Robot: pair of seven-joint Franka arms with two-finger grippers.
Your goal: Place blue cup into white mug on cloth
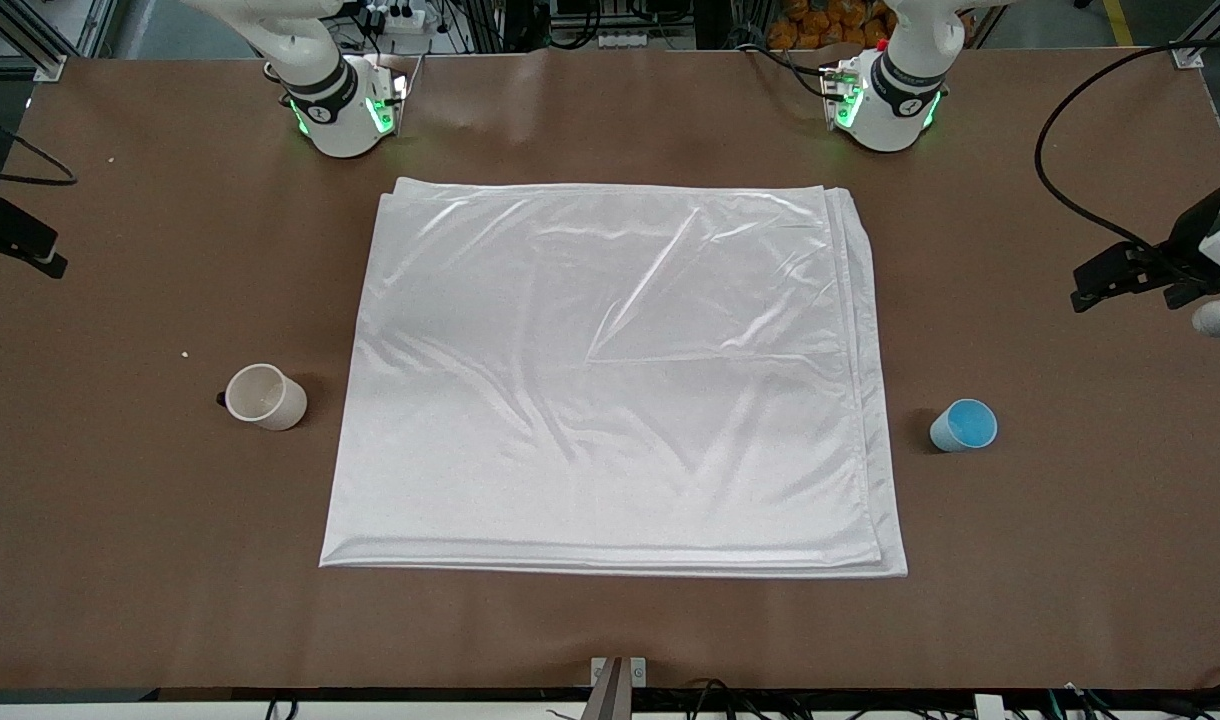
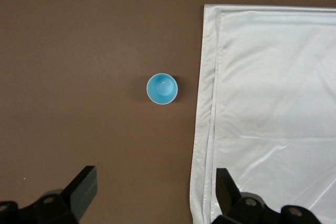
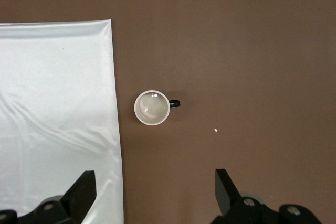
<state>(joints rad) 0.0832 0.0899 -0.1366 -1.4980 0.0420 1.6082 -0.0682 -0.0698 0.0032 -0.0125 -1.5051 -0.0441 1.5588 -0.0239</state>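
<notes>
The blue cup (image 1: 965,425) stands upright on the bare table beside the cloth (image 1: 610,380), toward the left arm's end. The white mug (image 1: 263,397) stands upright on the bare table beside the cloth, toward the right arm's end, with its black handle pointing away from the cloth. My left gripper (image 2: 156,176) is open and empty, high over the table near the blue cup (image 2: 162,88) and the cloth's edge (image 2: 210,129). My right gripper (image 3: 154,177) is open and empty, high over the table near the mug (image 3: 153,107) and the cloth's edge (image 3: 113,129).
The brown table (image 1: 610,630) has bare room all round the cloth. Both arm bases (image 1: 345,110) (image 1: 885,100) stand along the table's edge farthest from the front camera. A black cable (image 1: 1070,200) hangs at the left arm's end. A small white crumb (image 3: 216,129) lies near the mug.
</notes>
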